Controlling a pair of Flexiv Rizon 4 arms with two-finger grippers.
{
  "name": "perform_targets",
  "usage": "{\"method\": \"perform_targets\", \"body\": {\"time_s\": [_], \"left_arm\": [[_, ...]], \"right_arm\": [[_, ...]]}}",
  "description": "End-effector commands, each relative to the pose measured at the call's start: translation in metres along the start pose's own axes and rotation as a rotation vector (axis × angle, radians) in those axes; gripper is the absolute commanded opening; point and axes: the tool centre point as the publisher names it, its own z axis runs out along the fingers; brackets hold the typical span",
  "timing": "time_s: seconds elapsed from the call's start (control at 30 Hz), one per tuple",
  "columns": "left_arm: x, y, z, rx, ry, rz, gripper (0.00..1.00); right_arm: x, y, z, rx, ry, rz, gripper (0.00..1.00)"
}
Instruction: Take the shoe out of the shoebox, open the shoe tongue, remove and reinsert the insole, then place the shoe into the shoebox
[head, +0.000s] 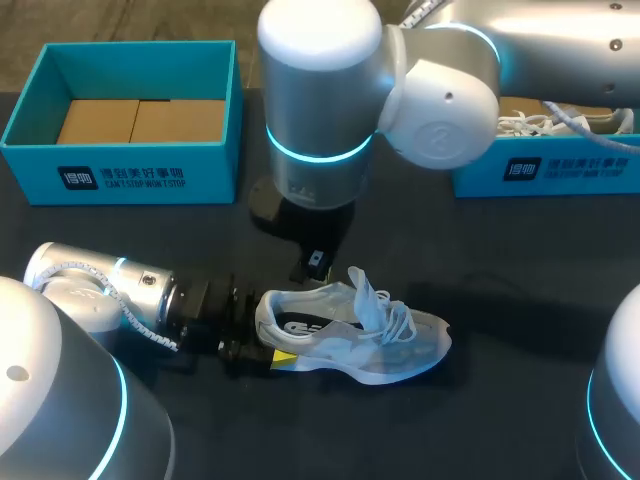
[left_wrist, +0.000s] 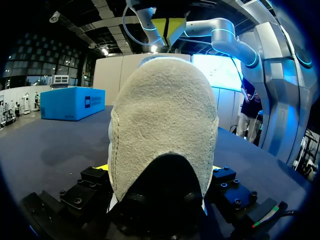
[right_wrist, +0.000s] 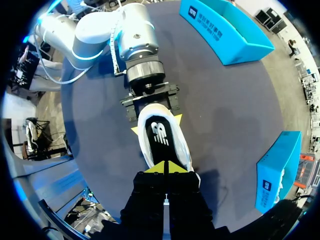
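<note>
Here the left gripper clamps the heel of the white sneaker, upright on the dark table, while the right gripper, fingertips pressed together, hangs over its collar, well apart from the teal shoebox.

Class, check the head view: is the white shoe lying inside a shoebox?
No, the shoe lies on the dark table, out in front of the left shoebox.

arms: silver-white, cyan light rings | fingers: yellow tips, black mounts
</note>
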Motion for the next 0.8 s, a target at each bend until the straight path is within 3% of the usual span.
{"method": "perform_targets", "body": {"time_s": [0.03,0.17,0.3,0.8], "left_arm": [[-0.001,0.002,-0.001,-0.004,0.0,-0.001,0.0],[-0.001,0.002,-0.001,-0.004,0.0,-0.001,0.0],[-0.001,0.002,-0.001,-0.004,0.0,-0.001,0.0],[-0.001,0.002,-0.001,-0.004,0.0,-0.001,0.0]], "right_arm": [[-0.001,-0.003,0.0,-0.006,0.003,0.0,0.0],[-0.001,-0.003,0.0,-0.006,0.003,0.0,0.0],[0.002,0.005,0.017,0.046,-0.035,-0.049,0.0],[0.006,0.01,0.06,0.051,-0.022,-0.196,0.0]]}}
